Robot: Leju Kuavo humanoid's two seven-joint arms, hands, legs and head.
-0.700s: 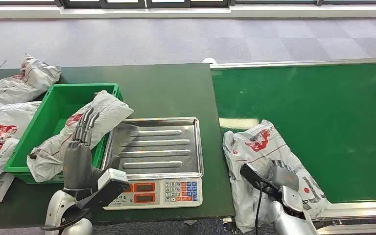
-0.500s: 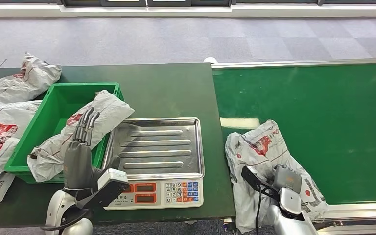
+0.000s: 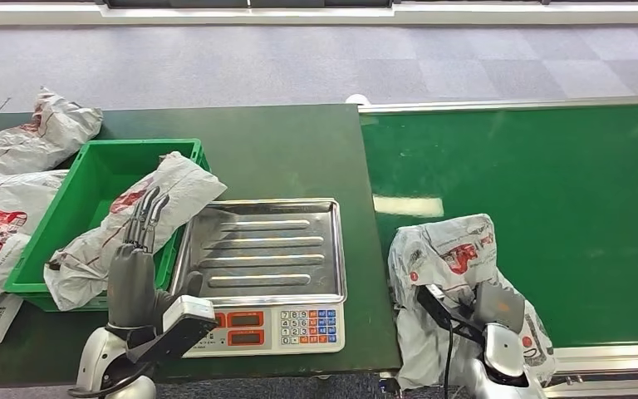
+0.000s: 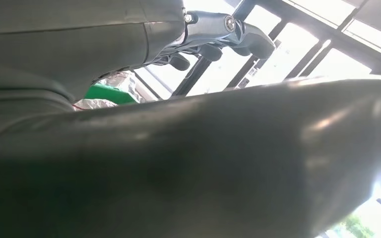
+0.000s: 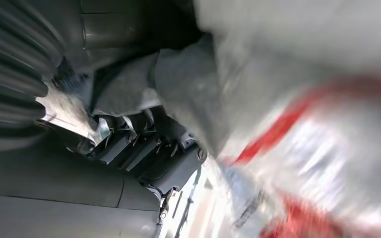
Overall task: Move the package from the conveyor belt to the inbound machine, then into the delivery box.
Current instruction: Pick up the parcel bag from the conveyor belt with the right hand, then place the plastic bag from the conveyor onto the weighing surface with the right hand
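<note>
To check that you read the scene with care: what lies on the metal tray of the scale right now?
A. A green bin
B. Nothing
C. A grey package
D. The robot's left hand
B: the ribbed scale tray is bare, while the package at the right hand is on the conveyor belt.

The head view looks down from high over the table [image 3: 299, 150] and conveyor belt [image 3: 548, 191]. Both wrist views sit very close, blurred; the right probably shares the package [image 3: 453, 258].
</note>
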